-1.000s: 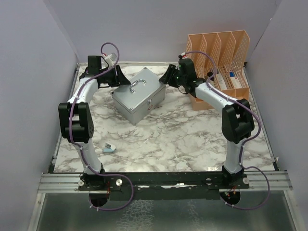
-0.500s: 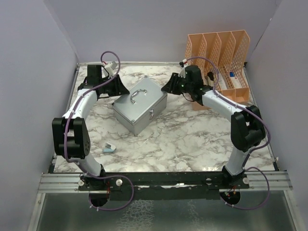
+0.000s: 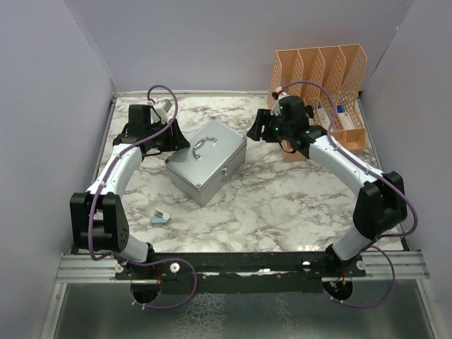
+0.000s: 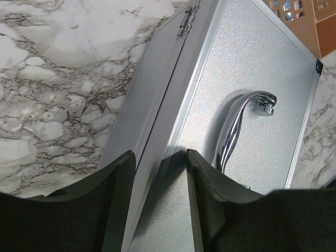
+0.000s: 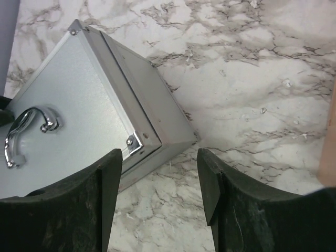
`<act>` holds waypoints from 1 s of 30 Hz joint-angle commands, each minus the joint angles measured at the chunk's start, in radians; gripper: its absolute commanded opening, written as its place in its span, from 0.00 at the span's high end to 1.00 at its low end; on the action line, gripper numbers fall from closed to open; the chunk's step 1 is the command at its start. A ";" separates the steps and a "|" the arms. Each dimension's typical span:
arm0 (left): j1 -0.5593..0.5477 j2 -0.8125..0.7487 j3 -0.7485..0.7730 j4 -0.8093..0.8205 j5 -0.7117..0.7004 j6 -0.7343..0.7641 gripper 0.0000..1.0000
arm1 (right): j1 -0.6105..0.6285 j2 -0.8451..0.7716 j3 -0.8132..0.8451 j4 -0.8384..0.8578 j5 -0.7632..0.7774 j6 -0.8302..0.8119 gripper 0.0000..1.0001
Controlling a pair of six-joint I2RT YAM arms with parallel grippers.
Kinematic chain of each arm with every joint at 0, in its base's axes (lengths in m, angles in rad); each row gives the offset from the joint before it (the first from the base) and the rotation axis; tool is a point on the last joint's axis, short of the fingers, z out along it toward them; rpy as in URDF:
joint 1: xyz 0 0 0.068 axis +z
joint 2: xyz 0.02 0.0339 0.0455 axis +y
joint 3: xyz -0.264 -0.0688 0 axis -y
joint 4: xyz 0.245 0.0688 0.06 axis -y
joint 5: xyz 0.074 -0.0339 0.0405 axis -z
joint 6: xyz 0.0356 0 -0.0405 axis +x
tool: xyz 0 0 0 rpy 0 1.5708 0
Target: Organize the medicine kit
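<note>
The medicine kit [image 3: 206, 159] sits on the counter [image 3: 282, 205] a little left of centre, towards the far half, turned at an angle to the edges. Its lid is shut, the curved handle [image 3: 203, 145] lies across the top, and the latch [image 3: 224, 171] is on the face turned towards the near right.

The left jaws stand apart at the kit's far-left side. In the left wrist view the two dark fingers [image 4: 118, 178] straddle the rear edge of the lid, with a hinge [image 4: 185, 23] further along that edge. Whether they touch the metal I cannot tell.

The right jaws are also apart, wider, just off the kit's far-right corner. In the right wrist view that corner lies between the fingers [image 5: 207, 178], with bare counter beside it.

The counter is white marble-patterned with grey veins. An orange mesh file organizer [image 3: 321, 85] stands in the far right corner with a few packets in its slots. A small pale blue item [image 3: 161, 217] lies near the left arm. Plain pale lilac-grey walls [image 3: 212, 42] close in three sides, and a metal rail [image 3: 240, 265] runs along the near edge.
</note>
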 commanded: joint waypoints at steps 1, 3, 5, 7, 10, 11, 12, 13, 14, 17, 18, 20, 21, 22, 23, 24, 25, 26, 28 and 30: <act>0.001 -0.035 -0.057 -0.086 -0.073 0.036 0.54 | 0.007 -0.184 -0.077 0.046 0.042 -0.094 0.41; 0.001 -0.048 -0.075 -0.072 -0.055 0.030 0.54 | 0.012 -0.261 -0.187 0.121 0.047 -0.116 0.41; 0.001 -0.055 -0.088 -0.063 -0.038 0.024 0.59 | 0.028 -0.317 -0.271 0.176 0.051 -0.150 0.41; 0.000 -0.057 -0.097 -0.058 -0.032 0.023 0.64 | 0.059 -0.355 -0.344 0.218 0.066 -0.178 0.42; 0.001 -0.058 -0.102 -0.054 -0.040 0.021 0.70 | 0.127 -0.382 -0.435 0.268 0.122 -0.204 0.42; 0.001 -0.056 -0.103 -0.054 -0.042 0.022 0.72 | 0.148 -0.382 -0.460 0.284 0.139 -0.205 0.43; 0.001 -0.054 -0.104 -0.054 -0.046 0.024 0.73 | 0.170 -0.379 -0.477 0.298 0.150 -0.203 0.43; 0.001 -0.051 -0.103 -0.053 -0.053 0.025 0.73 | 0.193 -0.371 -0.491 0.312 0.164 -0.202 0.43; 0.001 -0.045 -0.103 -0.054 -0.057 0.023 0.74 | 0.222 -0.363 -0.504 0.329 0.186 -0.203 0.44; 0.000 -0.035 -0.105 -0.052 -0.055 0.020 0.74 | 0.306 -0.324 -0.521 0.380 0.269 -0.200 0.45; 0.001 -0.033 -0.106 -0.052 -0.054 0.020 0.74 | 0.329 -0.310 -0.531 0.411 0.287 -0.200 0.46; 0.001 -0.027 -0.108 -0.052 -0.059 0.019 0.74 | 0.375 -0.293 -0.563 0.516 0.325 -0.198 0.46; 0.001 -0.025 -0.109 -0.052 -0.061 0.019 0.74 | 0.392 -0.282 -0.578 0.563 0.344 -0.193 0.46; 0.001 -0.023 -0.109 -0.052 -0.062 0.020 0.74 | 0.404 -0.272 -0.591 0.602 0.353 -0.188 0.46; 0.001 -0.022 -0.112 -0.049 -0.063 0.020 0.74 | 0.412 -0.261 -0.602 0.639 0.367 -0.179 0.46; 0.001 -0.021 -0.115 -0.044 -0.064 0.021 0.74 | 0.419 -0.249 -0.610 0.671 0.375 -0.174 0.46; 0.001 -0.018 -0.117 -0.042 -0.068 0.021 0.74 | 0.428 -0.235 -0.614 0.699 0.382 -0.176 0.46; 0.001 -0.013 -0.117 -0.042 -0.072 0.019 0.74 | 0.439 -0.213 -0.616 0.722 0.396 -0.182 0.46; 0.001 -0.009 -0.118 -0.042 -0.072 0.019 0.74 | 0.463 -0.183 -0.616 0.760 0.430 -0.197 0.46; 0.001 -0.008 -0.116 -0.043 -0.071 0.018 0.74 | 0.478 -0.155 -0.624 0.799 0.460 -0.202 0.47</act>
